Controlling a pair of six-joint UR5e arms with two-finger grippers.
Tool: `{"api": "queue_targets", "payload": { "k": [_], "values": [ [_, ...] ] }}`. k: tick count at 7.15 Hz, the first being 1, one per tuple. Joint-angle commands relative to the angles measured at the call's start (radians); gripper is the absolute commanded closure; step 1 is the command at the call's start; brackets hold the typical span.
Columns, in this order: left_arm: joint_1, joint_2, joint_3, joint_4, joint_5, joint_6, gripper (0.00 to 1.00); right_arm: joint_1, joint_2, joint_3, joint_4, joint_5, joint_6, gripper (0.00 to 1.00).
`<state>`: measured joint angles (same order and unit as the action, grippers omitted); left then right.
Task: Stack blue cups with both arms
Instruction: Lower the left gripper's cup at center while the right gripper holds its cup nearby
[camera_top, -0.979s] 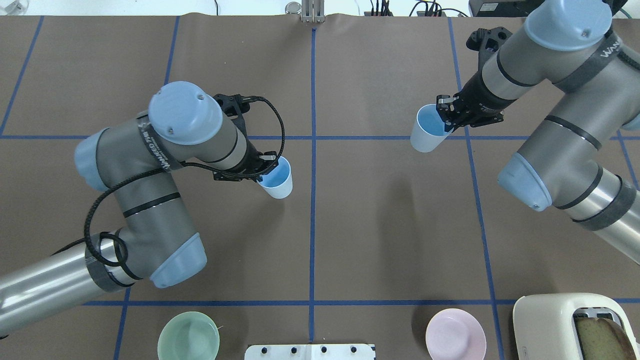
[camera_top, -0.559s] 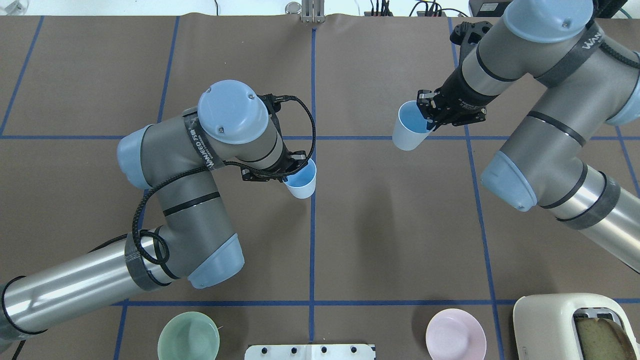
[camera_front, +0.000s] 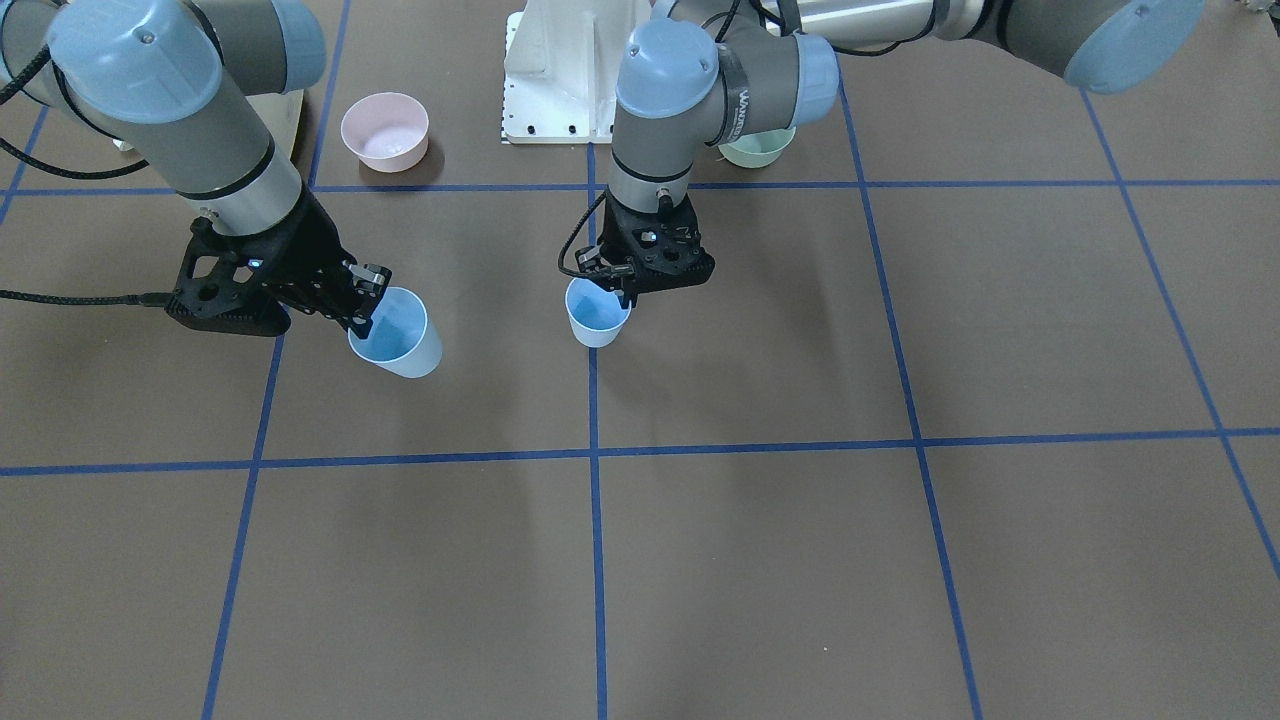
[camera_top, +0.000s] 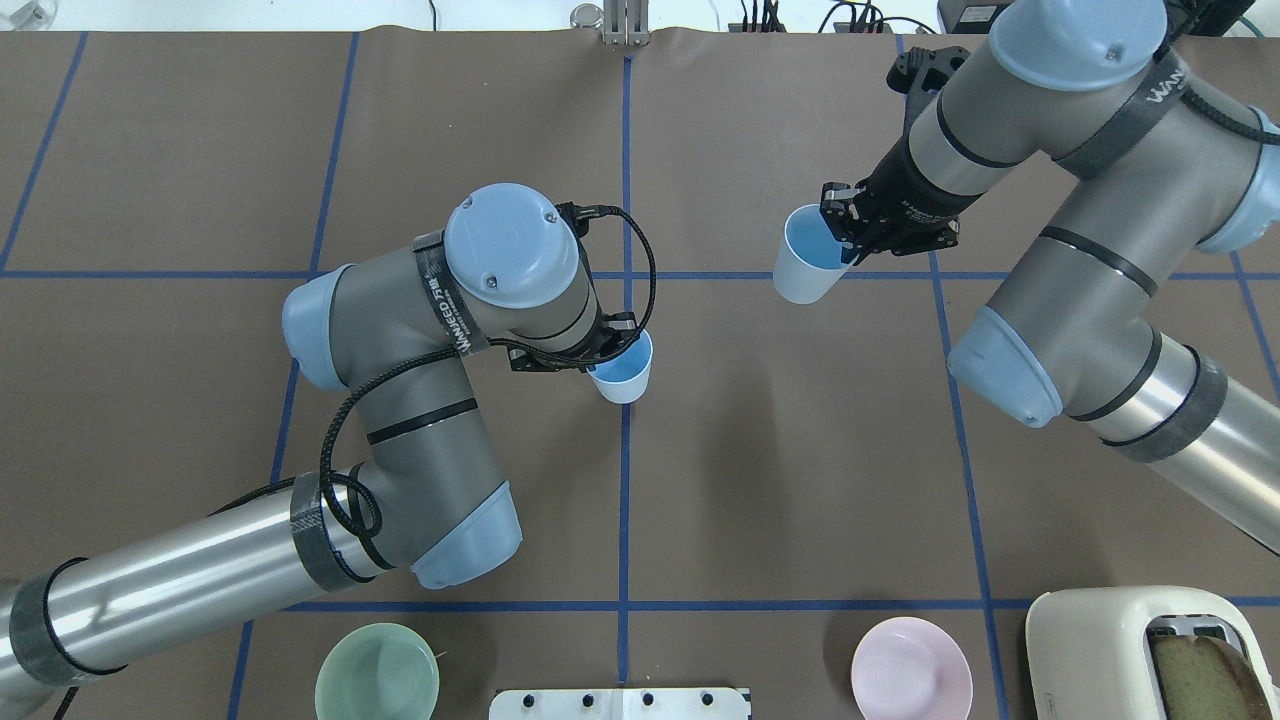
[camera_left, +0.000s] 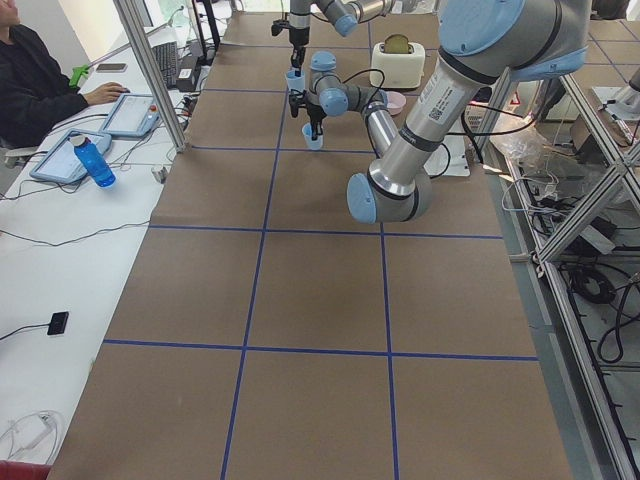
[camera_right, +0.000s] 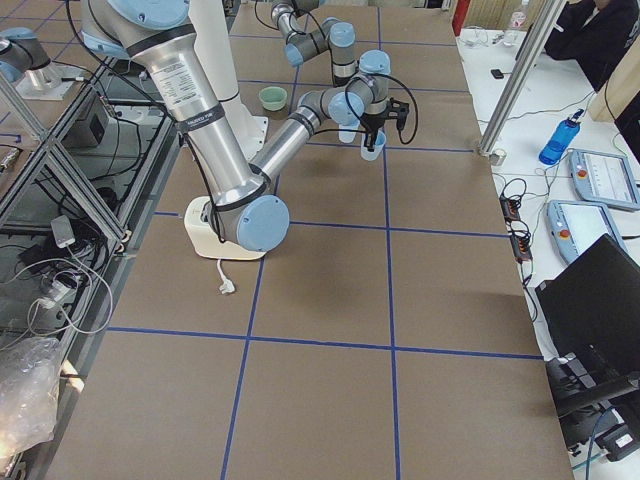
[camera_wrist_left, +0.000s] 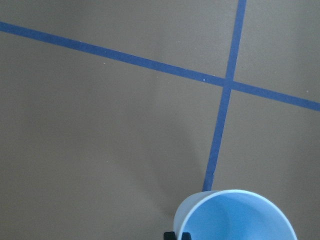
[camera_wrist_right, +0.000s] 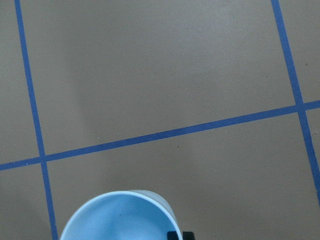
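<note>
Left tool (camera_top: 603, 356) is clenched on the rim of a blue cup (camera_top: 624, 376), mouth up, right over the centre tape line (camera_top: 625, 500) on the brown tabletop (camera_top: 780, 480). Right tool (camera_top: 843, 238) is grasping the rim of the other blue cup (camera_top: 803, 270), which is a bit tilted, farther from the robot and well apart from the first; can't tell if either cup's bottom touches the tabletop. Green bowl (camera_top: 377, 672), pink bowl (camera_top: 911, 668) and toaster (camera_top: 1100, 640) sit along the robot-side edge, apart from both arms.
</note>
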<state>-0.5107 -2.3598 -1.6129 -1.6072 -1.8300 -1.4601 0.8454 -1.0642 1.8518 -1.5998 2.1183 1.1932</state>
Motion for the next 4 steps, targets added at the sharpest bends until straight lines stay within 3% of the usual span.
{"api": "queue_targets", "payload": {
  "k": [1,4],
  "values": [
    [0.014,-0.001,0.021,-0.014,0.023,-0.002,1.00,-0.002,0.000,-0.002,0.001,-0.001,0.000,1.00],
    [0.018,-0.001,0.028,-0.016,0.025,-0.002,1.00,-0.003,0.000,-0.002,0.003,-0.001,0.000,1.00]
  ]
}}
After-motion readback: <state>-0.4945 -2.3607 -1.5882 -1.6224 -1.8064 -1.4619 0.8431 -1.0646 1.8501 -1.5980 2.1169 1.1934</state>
